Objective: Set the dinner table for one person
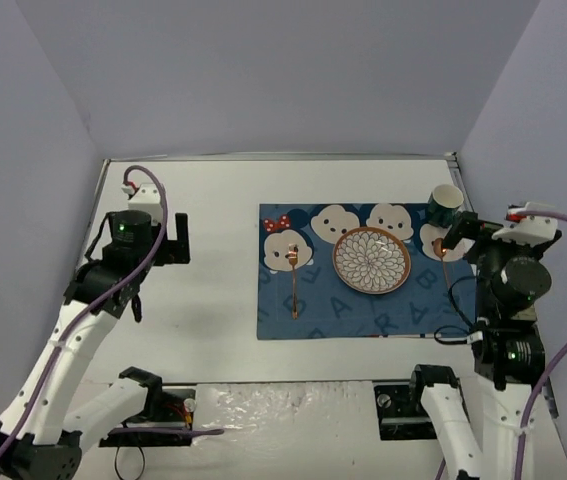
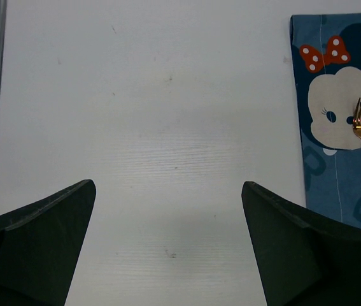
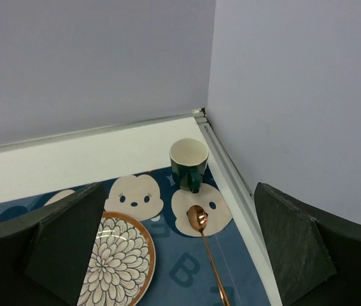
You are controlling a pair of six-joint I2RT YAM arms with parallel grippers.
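Top view, with the two wrist views. The dinner table (image 1: 213, 300), a white rectangle, filled the workspace. A blue cartoon-face mat (image 1: 403, 315) lay on its right half, toward 3 o'clock of the table's centre. On the mat sat a patterned plate (image 1: 372, 260). A fork (image 1: 294, 285) lay at the plate's 9 o'clock and a spoon (image 1: 444, 262) at its 3 o'clock. A dark mug (image 1: 445, 206) stood upright at about 1 o'clock of the plate, just beyond the spoon's bowl. Both utensils had their long axes running 12 to 6 o'clock, heads toward 12.

The left gripper (image 1: 181, 240) hung over bare tabletop, well apart from the mat, with its fingers spread and nothing between them. The fork lay at its 3 o'clock, across an open strip of table.

The right gripper (image 1: 456, 235) hovered above the mat's right edge, its fingers likewise spread and empty. In its wrist view the mug lay straight ahead at 12 o'clock, and the spoon ran back beneath the gripper toward 6 o'clock.

Judged from this layout, the place setting looked essentially complete. Any remaining touch to the mug or spoon would fall to the right arm, which was much the nearer. The fork would fall to the left arm, which would have to travel toward 3 o'clock and close across the handle's 12-to-6 axis.
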